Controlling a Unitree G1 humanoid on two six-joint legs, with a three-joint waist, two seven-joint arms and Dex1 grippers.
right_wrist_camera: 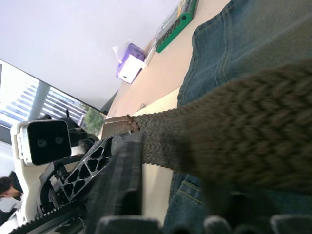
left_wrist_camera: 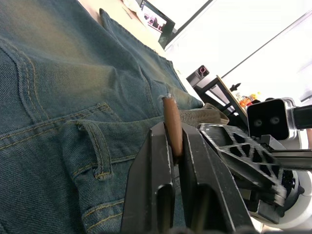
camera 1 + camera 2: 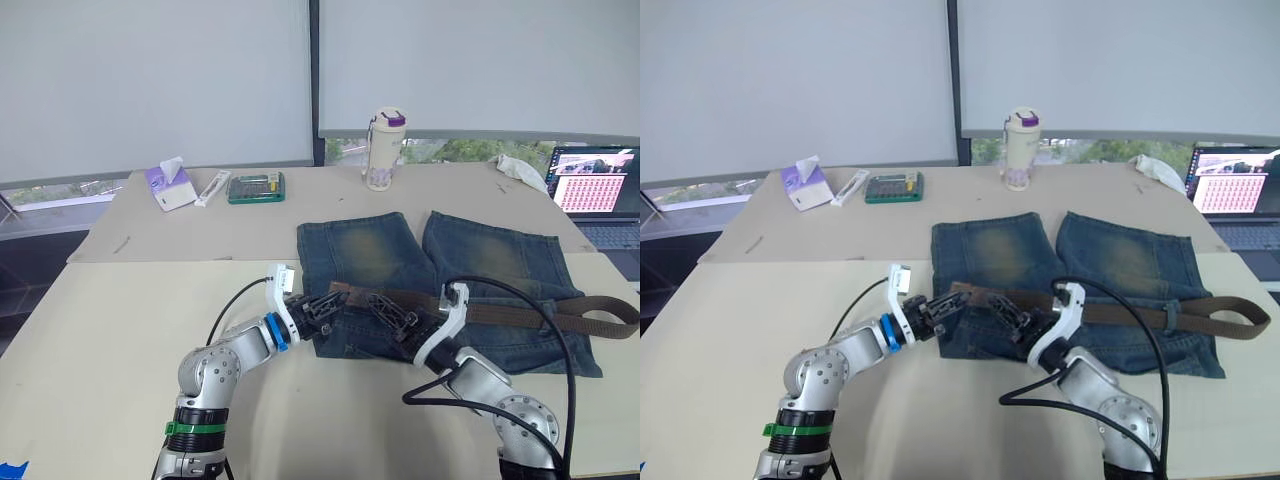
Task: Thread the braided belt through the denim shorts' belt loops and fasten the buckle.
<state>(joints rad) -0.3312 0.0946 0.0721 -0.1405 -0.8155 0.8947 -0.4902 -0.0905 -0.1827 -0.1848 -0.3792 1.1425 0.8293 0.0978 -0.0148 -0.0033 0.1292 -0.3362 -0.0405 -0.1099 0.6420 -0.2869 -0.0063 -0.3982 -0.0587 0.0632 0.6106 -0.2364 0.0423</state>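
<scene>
So the left gripper [image 2: 176, 146] has its two black fingers clamped on the leather tip of the dark brown braided belt [image 3: 500, 313], down at the waistband's left end, around 9 o'clock of the dark blue washed denim shorts [image 3: 440, 290]. The right gripper [image 3: 395, 318] sits just beside it at about 3 o'clock from the left one, with the strap running right past its fingers, but I honestly can't tell if it's pinching the belt or only resting against it.

The belt lies across the waistband and trails off past the shorts' right edge. A short denim belt loop [image 2: 95, 148] stands just next to the pinched tip.

What I'd worry about: the tip is held edge-on and only by its very end, so a pull could slide it out. The denim is loose too, so dragging the strap could bunch the waistband and fold the loop flat. Both grippers are crowded together, so they could knock into each other.

The surface is a pale beige table [image 3: 120, 330]. Over at 12 o'clock there's a cream bottle with a purple lid [image 3: 384, 148], at 11 o'clock a purple tissue box [image 3: 169, 186] and a green case [image 3: 256, 187], and at 2 o'clock an open laptop [image 3: 592, 182]. Behind it all are white roller blinds [image 3: 150, 80].
</scene>
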